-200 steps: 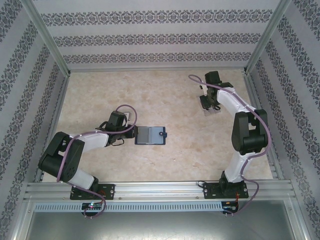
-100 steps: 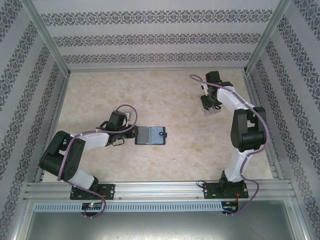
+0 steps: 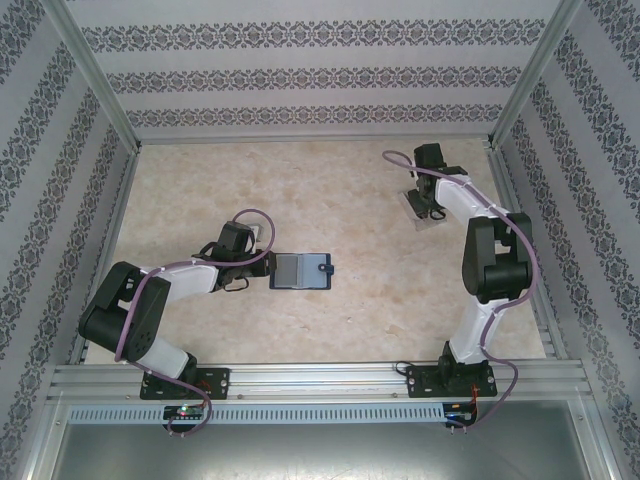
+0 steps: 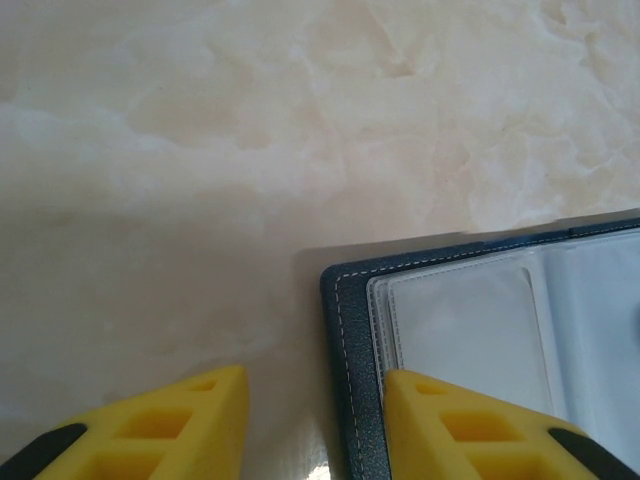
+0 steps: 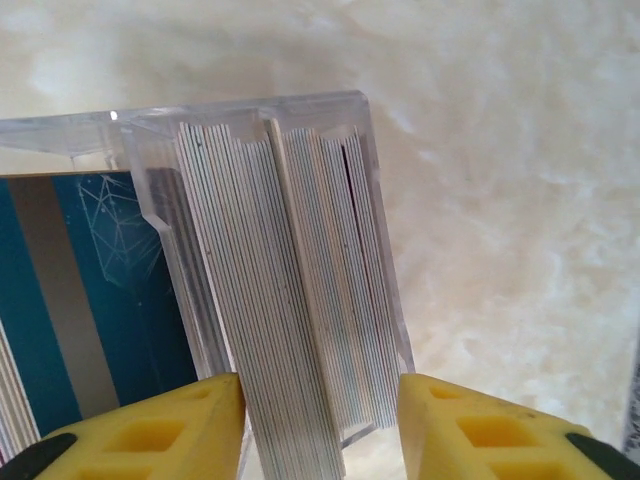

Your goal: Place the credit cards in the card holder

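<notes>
As for the card holder [image 3: 300, 270]: lies open and flat on the marbled surface [image 3: 340, 190], a little left of the middle and closer to the near edge than to the far one. Shows a navy border with pale stitching, clear sleeves [image 4: 460, 340] inside, and a small tab [image 3: 326, 268] on the side facing the right edge.

As for the left tool [image 3: 266, 266]: sits low at the holder's side toward the left edge. Stands partly open and clamps nothing. Has one yellow finger [image 4: 160, 430] over bare surface and the other over the sleeves just inside the navy border, with that border running up through the gap.

As for the credit cards [image 5: 300, 300]: stand on edge, packed tight, in a clear slotted case [image 5: 300, 105] toward the far right corner, well apart from the card holder. Present mostly white edges to the right wrist camera, plus, at one end of the pack, a teal face with a grey stripe and a fine white web pattern.

As for the right tool [image 3: 428, 207]: points down over that case. Straddles part of the pack with yellow fingers [image 5: 500, 430] moderately apart, one close against the cards, the other at the case's clear outer wall. Cannot tell whether squeezing the pack or merely bracketing it.
</notes>
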Available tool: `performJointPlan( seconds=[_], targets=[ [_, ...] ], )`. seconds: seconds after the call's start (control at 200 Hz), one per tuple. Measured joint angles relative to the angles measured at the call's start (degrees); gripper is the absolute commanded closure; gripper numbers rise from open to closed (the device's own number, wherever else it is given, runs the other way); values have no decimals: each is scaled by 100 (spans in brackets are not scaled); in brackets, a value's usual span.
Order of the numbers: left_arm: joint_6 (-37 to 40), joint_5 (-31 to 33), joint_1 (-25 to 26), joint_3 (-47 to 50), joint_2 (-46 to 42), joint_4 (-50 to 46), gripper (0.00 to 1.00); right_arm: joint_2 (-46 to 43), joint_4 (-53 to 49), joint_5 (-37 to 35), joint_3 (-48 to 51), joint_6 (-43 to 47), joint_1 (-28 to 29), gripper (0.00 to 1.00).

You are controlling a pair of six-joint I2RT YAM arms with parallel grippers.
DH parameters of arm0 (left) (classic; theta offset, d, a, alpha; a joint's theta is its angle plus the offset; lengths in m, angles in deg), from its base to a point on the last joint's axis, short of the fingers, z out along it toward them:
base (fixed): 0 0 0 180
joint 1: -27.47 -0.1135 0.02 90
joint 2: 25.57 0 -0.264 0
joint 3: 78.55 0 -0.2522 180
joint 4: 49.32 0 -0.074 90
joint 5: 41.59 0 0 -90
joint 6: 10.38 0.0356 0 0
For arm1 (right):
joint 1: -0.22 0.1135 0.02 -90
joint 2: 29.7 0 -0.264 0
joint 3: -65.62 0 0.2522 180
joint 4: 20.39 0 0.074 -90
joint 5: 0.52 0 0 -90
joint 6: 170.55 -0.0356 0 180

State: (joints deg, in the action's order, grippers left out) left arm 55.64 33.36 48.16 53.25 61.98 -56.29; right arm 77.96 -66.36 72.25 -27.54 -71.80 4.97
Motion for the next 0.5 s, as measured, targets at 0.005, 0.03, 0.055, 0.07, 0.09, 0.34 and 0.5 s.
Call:
performJointPlan(
  seconds=[0.005, 0.03, 0.055, 0.07, 0.09, 0.34, 0.5],
  targets=[
    [0, 0, 0, 0, 0, 0, 59, -4, 9, -11, 7, 0, 0, 57],
    [0, -9, 0, 0, 0, 0, 59, -35, 52, -83, 48, 0, 0, 57],
    [0, -17, 0, 0, 0, 0, 59, -61, 81, -133, 79, 0, 0, 56],
    [0, -20, 0, 0, 0, 0, 59, -76, 98, -162, 92, 0, 0, 56],
    [0, -22, 0, 0, 0, 0, 59, -85, 109, -184, 96, 0, 0, 56],
    [-2, -42, 0, -7, 0, 0, 59, 57, 74, -197, -63, 9, -2, 52],
    [-2, -59, 0, -7, 0, 0, 59, 299, -9, -190, -352, 22, -2, 52]
  ],
)
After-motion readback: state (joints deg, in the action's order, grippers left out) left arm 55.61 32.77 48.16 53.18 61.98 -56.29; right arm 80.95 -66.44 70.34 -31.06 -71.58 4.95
